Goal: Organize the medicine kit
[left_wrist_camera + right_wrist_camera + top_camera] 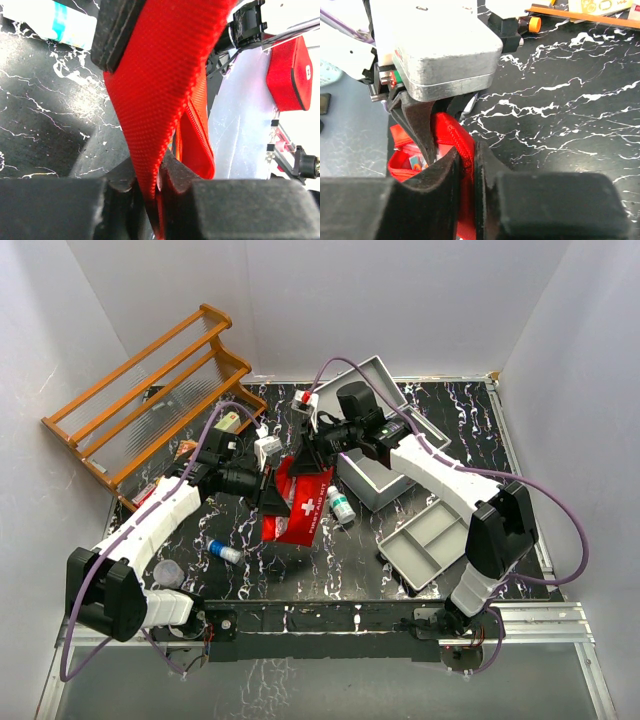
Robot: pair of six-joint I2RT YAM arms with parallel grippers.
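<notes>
Overhead view: black marble-pattern table [300, 575], white walls round it. At centre, red pouch [300, 502] w/ white cross, held up by its top edge btwn both arms.

On pouch's left side, left gripper [268, 486] closed on the fabric. In left wrist view, red weave pinched tight btwn two black fingers [60, 210].

At pouch's back end, right gripper [312, 454] closed on the zipper edge. In right wrist view, black fingers [535, 205] clamped on the red rim, w/ pouch mouth gaping below. Small items inside, too blurred to name. Both grippers facing each other, very near, on the same top edge.

Right of centre, toward the back: medicine kit [372, 490], a light-grey metal case. Its lid [375, 375] open, leaning toward back wall. Case partly hidden by right arm.

White bottle [342, 506] w/ green band on table, btwn pouch and kit, just beside pouch.

Grey divided tray [440, 535] front-right of kit, set diagonally.

Small bottle w/ blue cap [225, 552] front-left of pouch, near left arm.

Orange-brown wooden slatted rack [150, 400] in back-left corner, well apart from kit.
</notes>
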